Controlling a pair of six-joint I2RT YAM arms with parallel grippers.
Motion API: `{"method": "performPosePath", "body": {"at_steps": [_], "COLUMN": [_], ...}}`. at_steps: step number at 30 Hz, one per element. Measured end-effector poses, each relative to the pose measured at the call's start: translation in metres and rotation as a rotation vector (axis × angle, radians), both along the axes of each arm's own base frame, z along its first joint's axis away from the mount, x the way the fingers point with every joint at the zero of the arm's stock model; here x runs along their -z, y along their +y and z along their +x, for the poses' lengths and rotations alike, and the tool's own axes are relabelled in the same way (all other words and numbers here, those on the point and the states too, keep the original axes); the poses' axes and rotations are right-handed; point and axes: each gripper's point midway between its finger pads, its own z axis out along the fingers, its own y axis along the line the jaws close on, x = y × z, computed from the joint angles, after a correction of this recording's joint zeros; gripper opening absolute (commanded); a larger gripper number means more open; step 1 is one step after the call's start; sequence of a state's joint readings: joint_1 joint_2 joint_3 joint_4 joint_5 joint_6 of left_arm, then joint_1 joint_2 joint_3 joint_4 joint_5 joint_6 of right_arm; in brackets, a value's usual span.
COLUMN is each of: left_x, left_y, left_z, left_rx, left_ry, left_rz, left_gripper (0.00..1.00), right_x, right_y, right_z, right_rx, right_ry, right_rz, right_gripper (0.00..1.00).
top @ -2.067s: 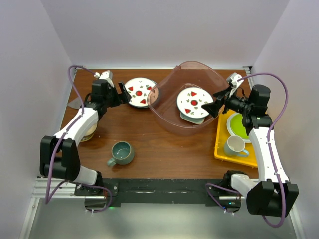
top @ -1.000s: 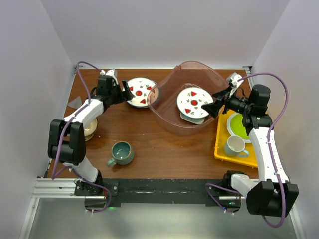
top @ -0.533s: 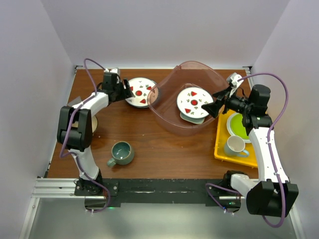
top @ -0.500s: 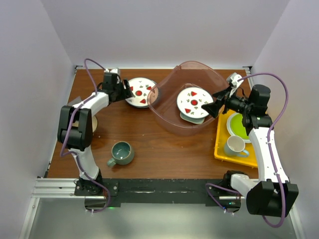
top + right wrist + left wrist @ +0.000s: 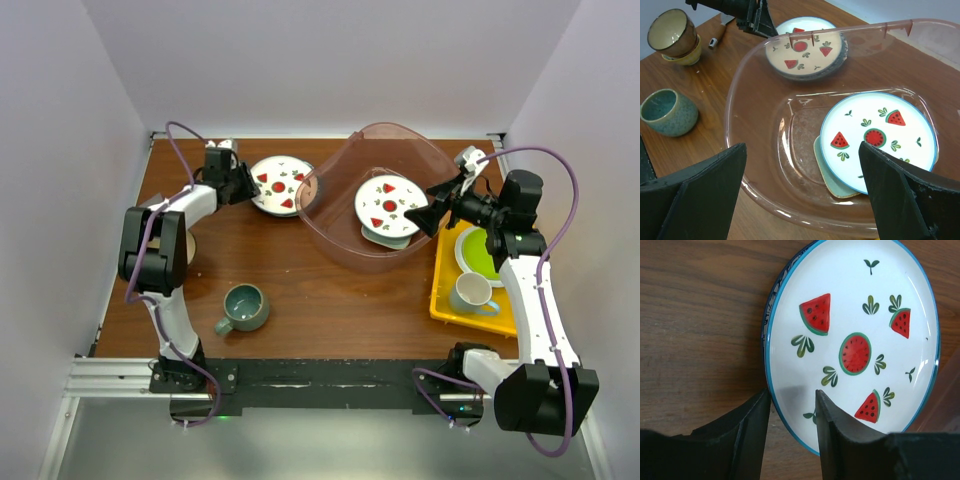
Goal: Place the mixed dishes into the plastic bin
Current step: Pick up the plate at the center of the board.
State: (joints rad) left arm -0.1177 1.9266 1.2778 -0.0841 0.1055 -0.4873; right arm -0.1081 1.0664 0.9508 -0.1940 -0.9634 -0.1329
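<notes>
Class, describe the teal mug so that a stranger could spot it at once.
Look at the brown table, front left area. The mug stands upright there. Unlike the white mug on the yellow tray, it is speckled grey-teal.

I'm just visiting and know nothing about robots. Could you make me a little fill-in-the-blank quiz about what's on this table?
The white plate inside the plastic bin is painted with ___ slices. The left gripper straddles the rim of a matching plate that lies on the ___. The lime-green plate and white mug sit on a ___ tray.
Missing words: watermelon; table; yellow.
</notes>
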Motion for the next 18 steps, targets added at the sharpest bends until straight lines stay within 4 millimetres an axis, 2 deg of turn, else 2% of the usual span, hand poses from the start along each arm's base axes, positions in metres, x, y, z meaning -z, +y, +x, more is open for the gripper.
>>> {"method": "performPosePath", "body": {"at_steps": [6, 9, 10, 13, 18], "left_x": [0.001, 0.0, 0.0, 0.001, -0.001], "left_y": [0.001, 0.002, 0.003, 0.006, 0.011], "left_z": [0.002, 0.003, 0.003, 0.003, 0.007], "left_rx": [-0.003, -0.009, -0.011, -0.018, -0.044], "left_ry": [-0.002, -0.002, -0.001, -0.004, -0.015], "left_rz": [-0.021, -0.031, -0.034, -0.044, -0.068], "left_gripper": [0.38, 0.3, 0.22, 0.13, 0.03], "right_x": [0.0, 0.0, 0.0, 0.0, 0.0], "right_y": [0.0, -0.001, -0.001, -0.001, -0.002], "right_z": [0.0, 0.0, 0.0, 0.0, 0.0], "right_rx": [0.001, 0.004, 0.003, 0.003, 0.004], "right_ry": [0.0, 0.0, 0.0, 0.0, 0.0], "right_rz": [0.0, 0.0, 0.0, 0.0, 0.0], "right_gripper": [0.98, 0.98, 0.98, 0.98, 0.98]}}
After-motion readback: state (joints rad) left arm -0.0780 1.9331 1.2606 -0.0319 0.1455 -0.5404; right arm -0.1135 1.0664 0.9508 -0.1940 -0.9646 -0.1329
